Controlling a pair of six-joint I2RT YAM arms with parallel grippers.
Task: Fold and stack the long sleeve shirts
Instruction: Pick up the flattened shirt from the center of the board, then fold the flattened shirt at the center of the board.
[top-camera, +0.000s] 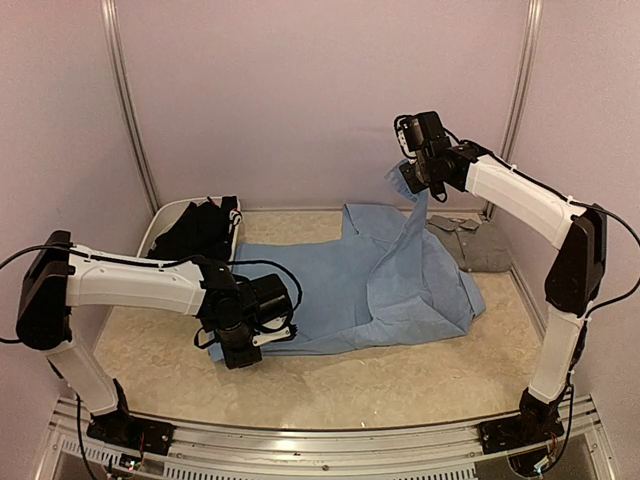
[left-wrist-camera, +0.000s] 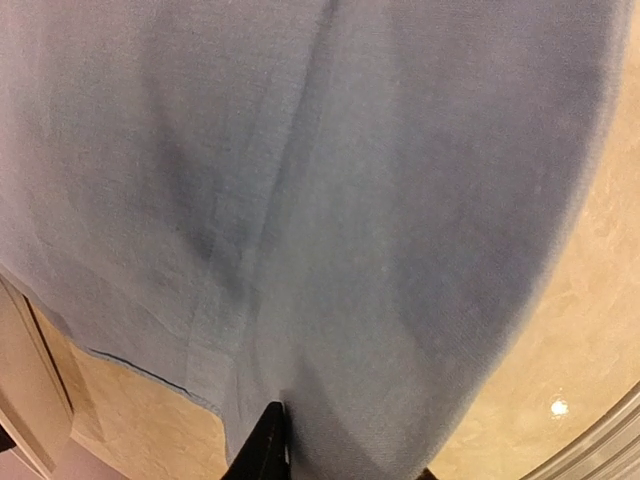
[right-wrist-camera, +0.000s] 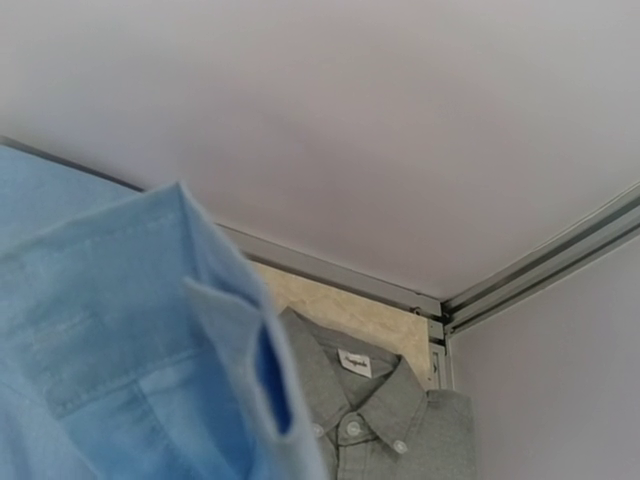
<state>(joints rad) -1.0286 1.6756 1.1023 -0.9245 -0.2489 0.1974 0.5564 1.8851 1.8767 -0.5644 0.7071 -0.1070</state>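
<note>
The light blue shirt (top-camera: 340, 285) lies spread across the middle of the table. One of its sleeves (top-camera: 410, 235) is pulled up to my right gripper (top-camera: 412, 183), which is shut on the cuff (right-wrist-camera: 130, 330) high near the back wall. My left gripper (top-camera: 258, 338) sits low at the shirt's near-left edge. In the left wrist view, cloth (left-wrist-camera: 320, 200) drapes over and between the jaws. Only one black finger (left-wrist-camera: 265, 445) pokes out, so the grip is unclear. The grey shirt (top-camera: 470, 242) lies folded at the back right, collar up (right-wrist-camera: 390, 410). The black shirt (top-camera: 200, 228) lies bunched in a tub.
A white tub (top-camera: 160, 215) stands at the back left corner and holds the black shirt. Grey walls with metal rails (right-wrist-camera: 340, 275) close in the table on three sides. Bare beige tabletop (top-camera: 380, 385) runs along the near edge.
</note>
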